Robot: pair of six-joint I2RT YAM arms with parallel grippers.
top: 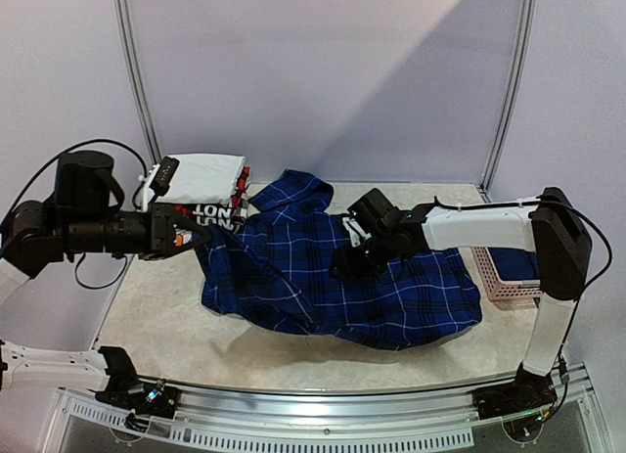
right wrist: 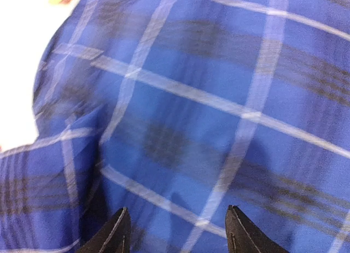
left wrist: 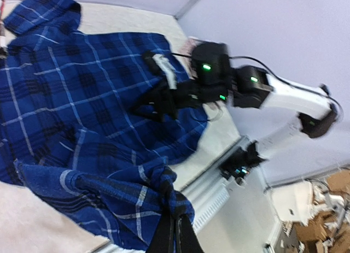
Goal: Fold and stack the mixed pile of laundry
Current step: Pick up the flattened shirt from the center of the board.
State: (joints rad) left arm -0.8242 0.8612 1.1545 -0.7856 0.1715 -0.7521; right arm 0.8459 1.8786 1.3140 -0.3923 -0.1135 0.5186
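From above, the plaid shirt point(top: 333, 272) lies spread over the middle of the desk point(top: 166, 321), a sleeve toward the upper centre of the frame. At the left, the left gripper point(top: 196, 234) is clamped on the shirt's left edge and holds that edge lifted. The right gripper point(top: 350, 260) sits over the middle of the shirt. Folded white and black white-lettered garments point(top: 207, 184) are stacked at the upper left, and a pink basket point(top: 504, 282) stands at the right edge.

In the left wrist view, the left gripper's fingers point(left wrist: 164, 234) at the bottom centre are pinched together on a bunched fold of plaid. The right arm reaches in from the upper right.

In the right wrist view, plaid cloth fills the frame. The right gripper's two black fingertips point(right wrist: 115, 231) stand apart at the bottom edge, with nothing gripped between them.
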